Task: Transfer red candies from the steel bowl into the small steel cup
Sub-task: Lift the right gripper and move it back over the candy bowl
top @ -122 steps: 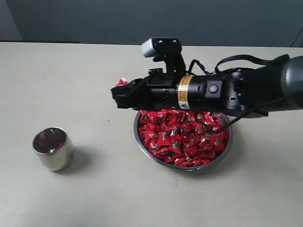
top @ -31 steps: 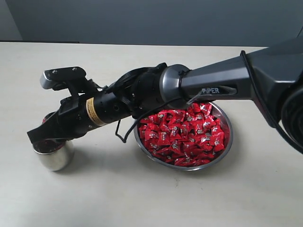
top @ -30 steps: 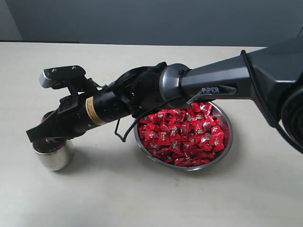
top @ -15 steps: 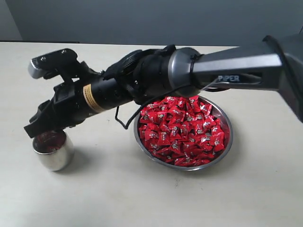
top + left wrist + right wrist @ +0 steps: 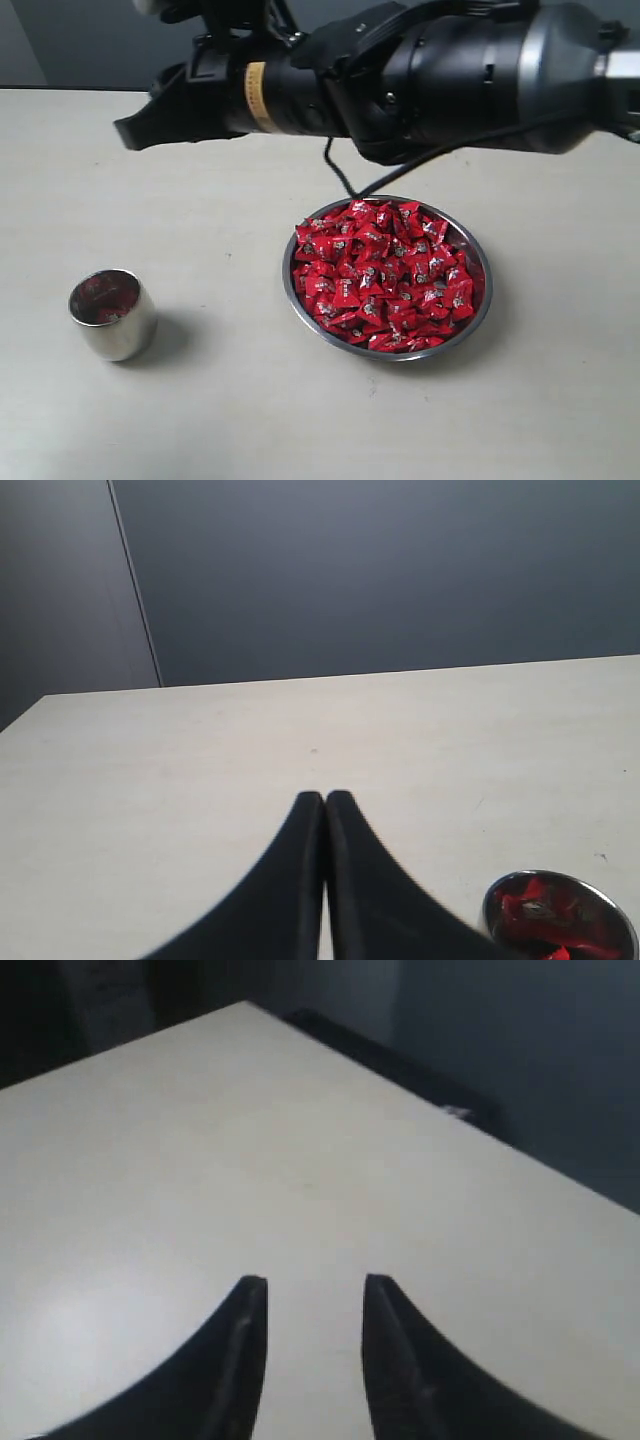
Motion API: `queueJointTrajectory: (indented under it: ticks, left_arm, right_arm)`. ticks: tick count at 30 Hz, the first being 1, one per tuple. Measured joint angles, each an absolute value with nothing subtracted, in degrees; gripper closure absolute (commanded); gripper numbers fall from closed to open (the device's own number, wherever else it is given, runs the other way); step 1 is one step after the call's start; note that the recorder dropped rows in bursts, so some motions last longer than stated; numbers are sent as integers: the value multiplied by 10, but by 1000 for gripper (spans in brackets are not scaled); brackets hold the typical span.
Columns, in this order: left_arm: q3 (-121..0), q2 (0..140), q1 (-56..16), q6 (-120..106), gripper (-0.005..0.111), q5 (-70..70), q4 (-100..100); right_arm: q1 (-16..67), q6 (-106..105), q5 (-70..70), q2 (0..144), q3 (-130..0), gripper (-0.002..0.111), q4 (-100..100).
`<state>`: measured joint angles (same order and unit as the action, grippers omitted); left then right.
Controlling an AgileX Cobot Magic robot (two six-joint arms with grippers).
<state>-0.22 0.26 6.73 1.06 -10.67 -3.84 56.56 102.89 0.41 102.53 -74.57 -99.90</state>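
My right hand (image 5: 128, 134) hangs open and empty, high above the surface. The wide shiny steel bowl (image 5: 487, 290) of red foil-wrapped candies (image 5: 385, 280) lies below, to its right.

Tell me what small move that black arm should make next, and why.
Probably swing the right gripper over the steel bowl and lower it onto the red candies. Its jaws stand open and empty, high above the table; the bowl is heaped, the small steel cup holds few.

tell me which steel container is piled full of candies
The wide steel bowl, heaped to the rim with red candies; the small steel cup standing apart from it holds far fewer.
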Motion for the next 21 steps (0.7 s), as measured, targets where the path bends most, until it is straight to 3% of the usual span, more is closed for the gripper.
queueJointTrajectory:
  ticks: [6, 11, 13, 16, 21]
  left_arm:
    - [-2, 3, 67, 11, 106, -107, -38]
    - [-2, 3, 67, 11, 106, -107, -38]
    - [-2, 3, 67, 11, 106, -107, -38]
    - [-2, 3, 67, 11, 106, -107, -38]
    - [-2, 3, 67, 11, 106, -107, -38]
  right_arm:
    - [563, 1024, 205, 959, -646, 76, -999]
    - [555, 982, 287, 896, -563, 76, -963]
    - [523, 975, 292, 875, -530, 83, -931]
    - [463, 973, 271, 849, -484, 104, -912]
    - [385, 947, 128, 816, -421, 105, -908]
